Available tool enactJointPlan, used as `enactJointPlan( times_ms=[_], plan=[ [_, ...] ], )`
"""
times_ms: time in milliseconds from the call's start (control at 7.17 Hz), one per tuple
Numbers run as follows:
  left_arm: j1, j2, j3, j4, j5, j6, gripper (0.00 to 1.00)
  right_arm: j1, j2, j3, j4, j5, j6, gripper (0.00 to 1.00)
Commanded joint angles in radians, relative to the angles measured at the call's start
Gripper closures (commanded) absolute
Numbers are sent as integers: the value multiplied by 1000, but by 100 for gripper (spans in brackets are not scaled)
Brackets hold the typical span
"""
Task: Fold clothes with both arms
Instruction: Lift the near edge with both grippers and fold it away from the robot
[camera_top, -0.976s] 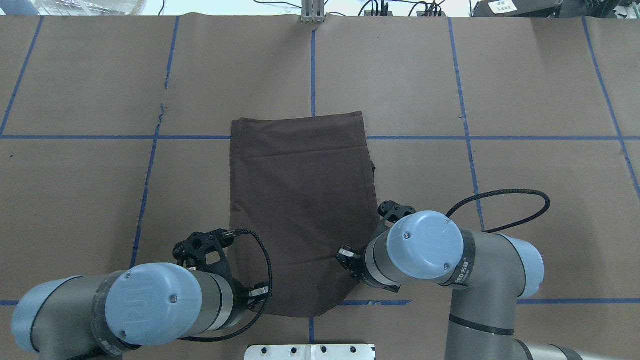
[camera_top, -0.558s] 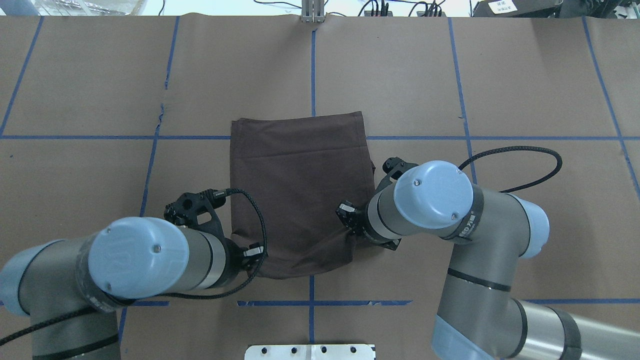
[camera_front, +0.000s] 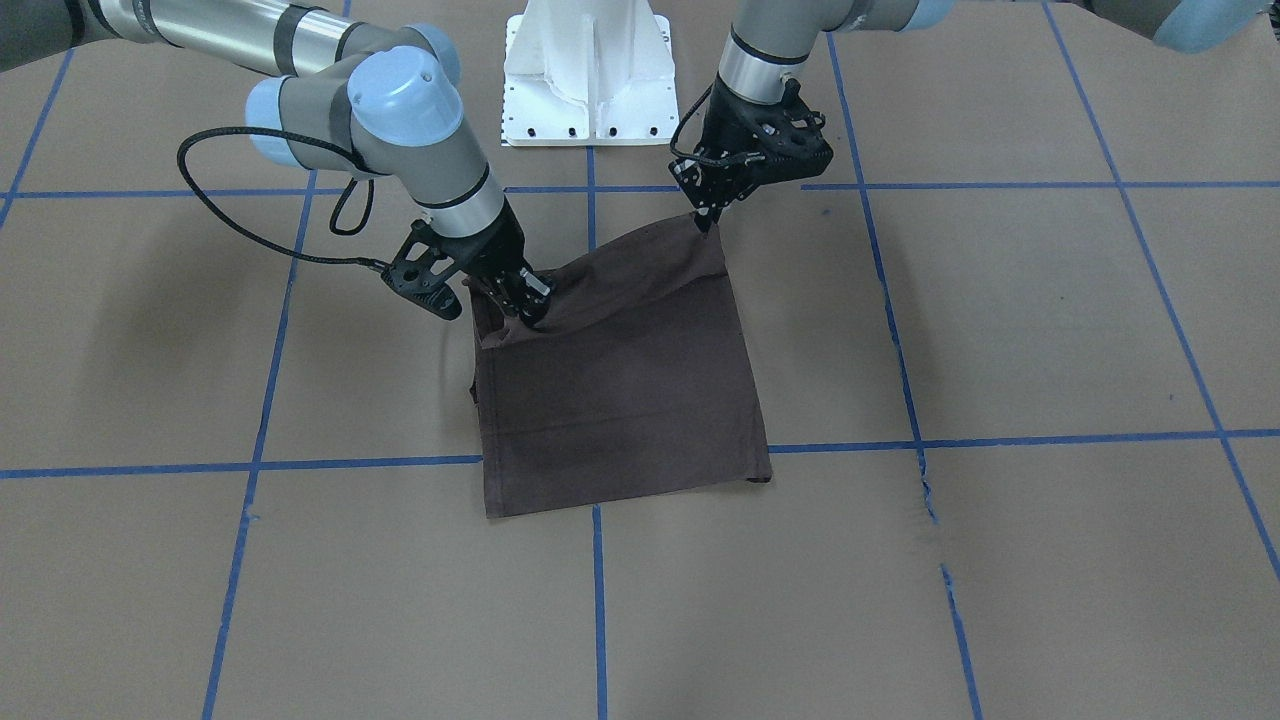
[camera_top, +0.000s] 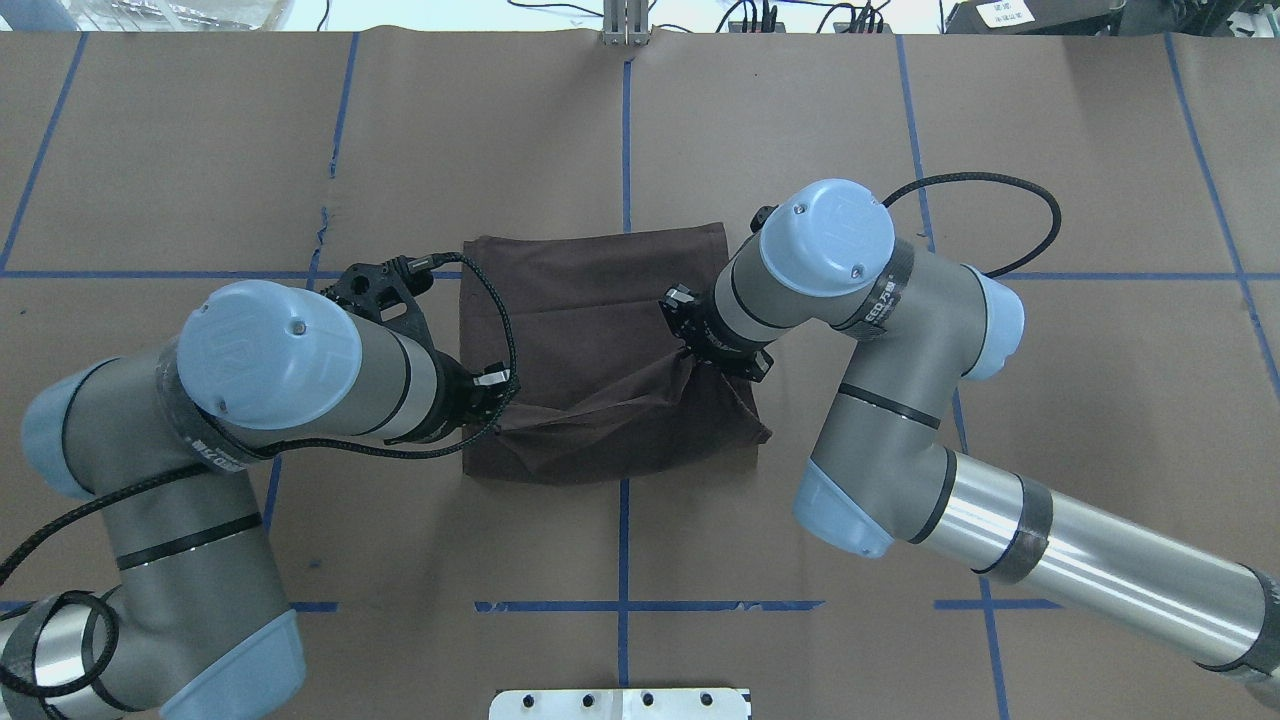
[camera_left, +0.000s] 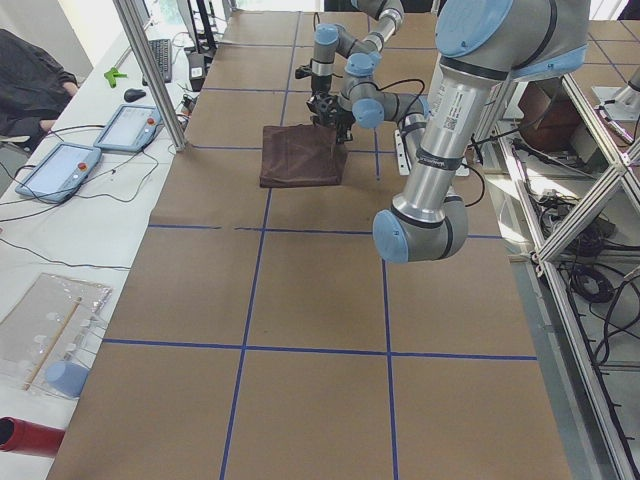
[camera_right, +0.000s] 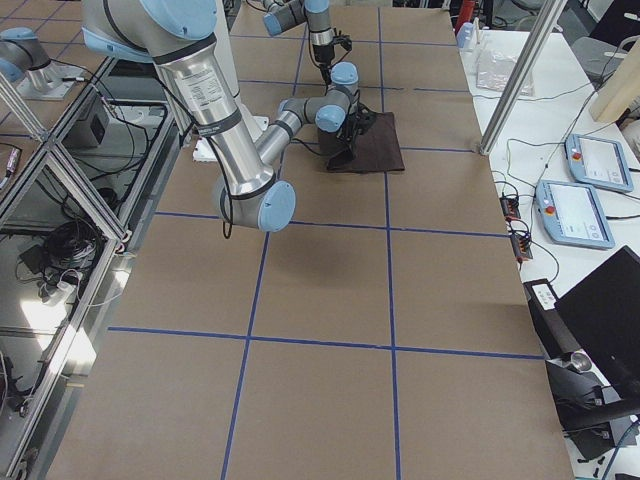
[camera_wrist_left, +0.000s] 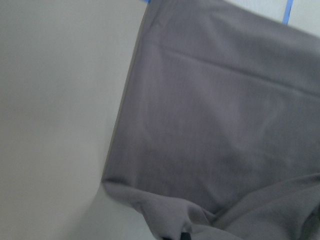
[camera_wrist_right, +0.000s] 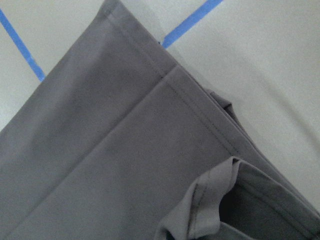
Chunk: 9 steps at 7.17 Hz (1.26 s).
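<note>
Now, your dark brown T-shirt (camera_front: 625, 410) lies on the desk (camera_front: 1000, 330) as a narrowed panel, with one end raised and doubled back over the rest; the left tool (camera_front: 711, 222) is pressed together on one corner of that raised end, and the right tool (camera_front: 527, 308) pinches the other corner, lower and nearer the layer beneath it; gripping both corners looks meant to carry the edge across as one straight line, yet the cloth between the tools sags in soft creases, so it is not taut; the flat hem lies ahead of both tools and seems the line to meet; I judge the fold about half made; level the two tools and spread them slightly before lowering, or the top layer may land skewed.
</note>
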<state>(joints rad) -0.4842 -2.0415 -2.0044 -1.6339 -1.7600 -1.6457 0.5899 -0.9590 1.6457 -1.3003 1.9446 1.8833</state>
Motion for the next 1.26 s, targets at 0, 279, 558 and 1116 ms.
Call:
enactJointPlan(
  times_ms=[0,279,558,1116],
  plan=[
    [-49,-3,82,-69,-1,3,100,54,5,-26,19,39,-3,100],
    [-57,-20,104,-73,-1,3,100,54,92,-130,19,39,-1,100],
    [-91,-63,201,-127,-1,4,100,68,100,-144,19,39,-4,100],
    [-313,-286,686,-295,4,196,0,200,363,-540,19,92,-144,2]
  ],
)
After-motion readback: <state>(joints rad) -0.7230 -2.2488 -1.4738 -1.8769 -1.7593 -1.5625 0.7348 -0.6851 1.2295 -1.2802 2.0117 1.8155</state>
